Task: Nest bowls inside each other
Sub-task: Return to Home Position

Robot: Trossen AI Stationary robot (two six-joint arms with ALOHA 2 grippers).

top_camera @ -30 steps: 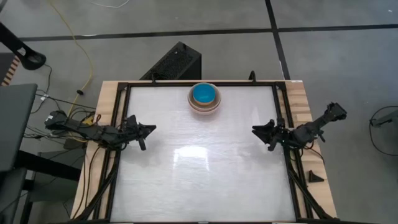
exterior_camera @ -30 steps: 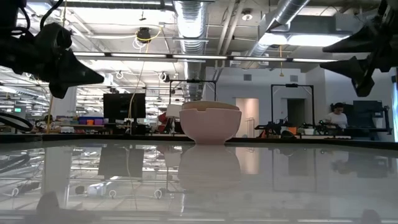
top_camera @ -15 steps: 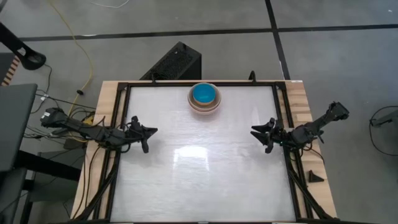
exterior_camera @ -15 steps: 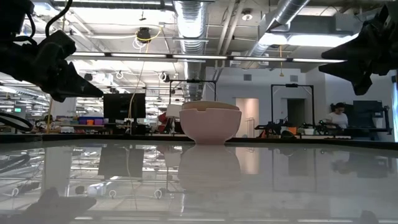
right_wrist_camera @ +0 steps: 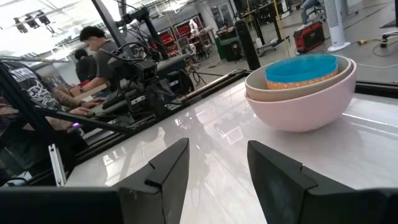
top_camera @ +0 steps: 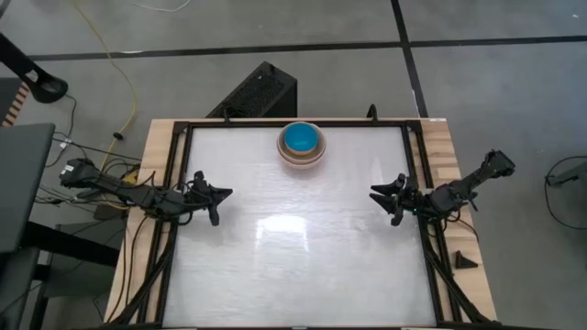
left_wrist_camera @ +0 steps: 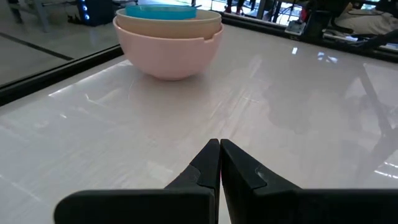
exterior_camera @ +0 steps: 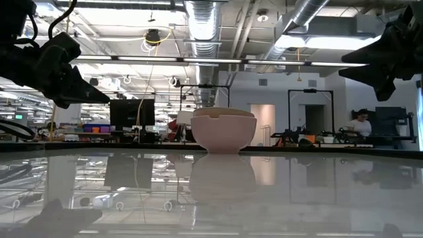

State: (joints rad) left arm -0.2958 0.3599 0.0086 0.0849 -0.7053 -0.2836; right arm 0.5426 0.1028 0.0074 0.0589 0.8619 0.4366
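The bowls (top_camera: 301,144) stand nested in one stack at the middle of the table's far edge. The pale pink outer bowl (left_wrist_camera: 168,56) rests on its base, with a cream bowl (right_wrist_camera: 292,87) inside it and a turquoise-blue one (right_wrist_camera: 301,68) innermost. My left gripper (top_camera: 227,192) hovers shut at the table's left edge, pointing toward the middle; in the left wrist view its fingers (left_wrist_camera: 219,144) meet. My right gripper (top_camera: 374,192) hovers open at the right edge, its fingers (right_wrist_camera: 217,149) apart with nothing between them. Both grippers are well short of the stack.
The white table top (top_camera: 293,257) has a black frame (top_camera: 179,174) along its sides. A black box (top_camera: 257,92) sits on the floor behind the far edge. People sit at benches in the room beyond (right_wrist_camera: 93,43).
Both grippers have rolled a little about the line they point along, and the left one has sunk slightly. For the last half second both have kept still. The stack of bowls has not moved.
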